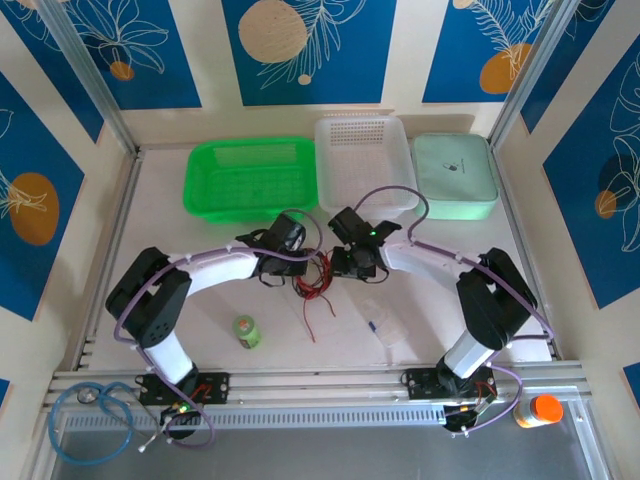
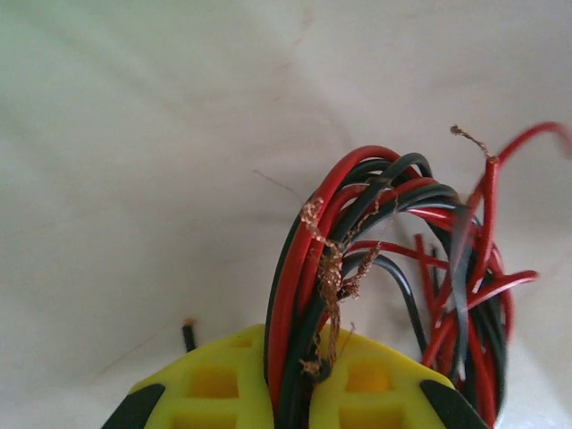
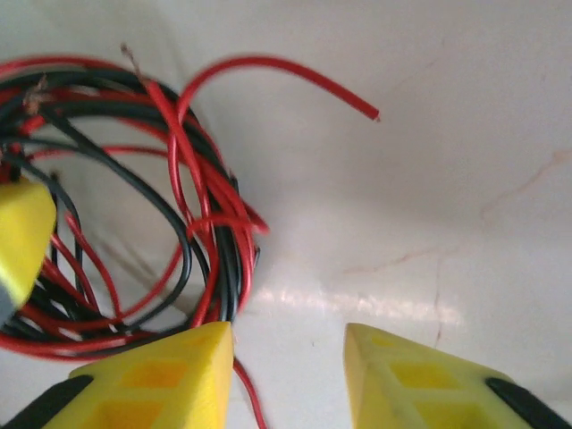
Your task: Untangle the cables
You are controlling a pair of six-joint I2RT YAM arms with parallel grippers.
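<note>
The left hand (image 2: 299, 393) pinches the cables (image 2: 290, 304); the right hand (image 3: 289, 366) stands open beside them, perhaps touching.

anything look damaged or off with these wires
Yes. Several of the cables have frayed ends: bare copper strands splay out loose just above the left gripper, which is shut on them. Another frayed tip sticks up at upper right in the left wrist view.

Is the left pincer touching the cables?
Touching. The left wrist view shows the left pincer shut on the cables, with red and black strands pinched between its yellow fingers.
</note>
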